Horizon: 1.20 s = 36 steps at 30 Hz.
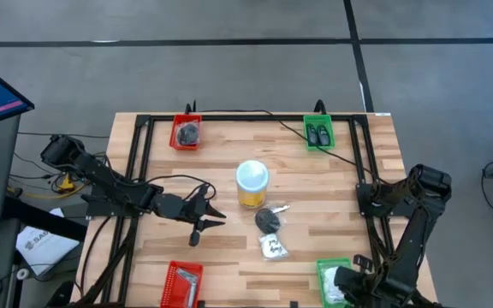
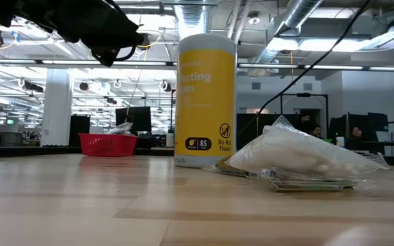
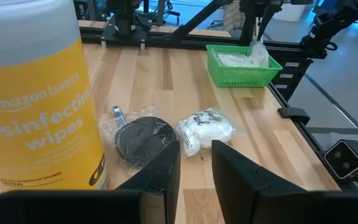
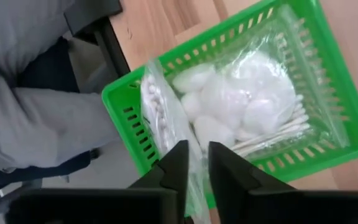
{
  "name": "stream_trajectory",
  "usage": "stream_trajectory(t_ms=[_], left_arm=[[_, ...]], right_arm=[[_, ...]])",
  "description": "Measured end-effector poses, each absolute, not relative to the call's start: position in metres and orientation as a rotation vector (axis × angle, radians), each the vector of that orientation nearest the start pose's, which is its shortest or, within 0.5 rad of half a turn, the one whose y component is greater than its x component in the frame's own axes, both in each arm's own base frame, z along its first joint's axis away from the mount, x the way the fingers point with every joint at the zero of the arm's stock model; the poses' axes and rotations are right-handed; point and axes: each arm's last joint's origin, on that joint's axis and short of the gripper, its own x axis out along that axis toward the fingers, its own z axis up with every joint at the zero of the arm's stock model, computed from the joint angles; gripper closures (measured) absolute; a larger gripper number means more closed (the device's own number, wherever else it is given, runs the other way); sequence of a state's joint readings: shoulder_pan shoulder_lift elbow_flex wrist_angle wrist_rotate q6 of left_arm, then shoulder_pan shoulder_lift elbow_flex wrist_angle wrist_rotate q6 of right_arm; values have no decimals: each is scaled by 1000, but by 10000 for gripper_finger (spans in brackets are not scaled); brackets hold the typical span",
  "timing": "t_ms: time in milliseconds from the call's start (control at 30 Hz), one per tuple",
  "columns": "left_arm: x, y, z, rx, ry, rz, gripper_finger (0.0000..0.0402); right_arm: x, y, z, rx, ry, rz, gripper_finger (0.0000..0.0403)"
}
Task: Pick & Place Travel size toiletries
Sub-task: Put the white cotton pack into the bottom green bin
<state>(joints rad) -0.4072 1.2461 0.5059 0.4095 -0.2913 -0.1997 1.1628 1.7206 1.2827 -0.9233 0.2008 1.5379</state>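
Observation:
My left gripper (image 1: 205,219) is open and empty, well above the table, left of a black round piece in a clear packet (image 3: 143,138) and a clear packet with white contents (image 3: 205,129); both lie flat on the wood. My right gripper (image 1: 342,281) is over the near green tray (image 4: 328,155) at the table's near right. It is opening around a clear packet of white swabs (image 4: 157,115). Another clear packet of white pads and swabs (image 4: 247,102) lies in that tray. My right gripper is releasing the swab packet from between its two fingers at the packet's upper edge (image 4: 194,177), coming from above and pointing down. The packet hangs below the fingers, over the near green tray's corner (image 3: 257,46). Whether its lower end rests in the tray is not plain.
A large yellow wipes jar with a pale lid (image 1: 252,184) stands at the table's middle, close to my left gripper. A red tray (image 1: 186,133) and a green tray (image 1: 318,133) sit at the far edge, another red tray (image 1: 182,282) at the near left. A black frame (image 1: 362,162) borders the table.

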Motion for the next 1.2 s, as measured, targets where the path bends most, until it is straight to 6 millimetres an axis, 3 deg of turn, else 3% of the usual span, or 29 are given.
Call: stream_trajectory(t_ms=[400, 567, 967, 1200], left_arm=[[231, -90, 202, -85, 320, -83, 318], [231, -90, 202, -85, 319, -83, 318], [231, -90, 202, -86, 318, -84, 318], [231, -90, 202, -85, 318, -84, 318]], right_arm=[[145, 293, 221, 426, 1317, -184, 208], [156, 287, 221, 395, 1355, -153, 170], [192, 264, 220, 338, 1397, -100, 169], [198, 260, 220, 348, 1432, -84, 174]])
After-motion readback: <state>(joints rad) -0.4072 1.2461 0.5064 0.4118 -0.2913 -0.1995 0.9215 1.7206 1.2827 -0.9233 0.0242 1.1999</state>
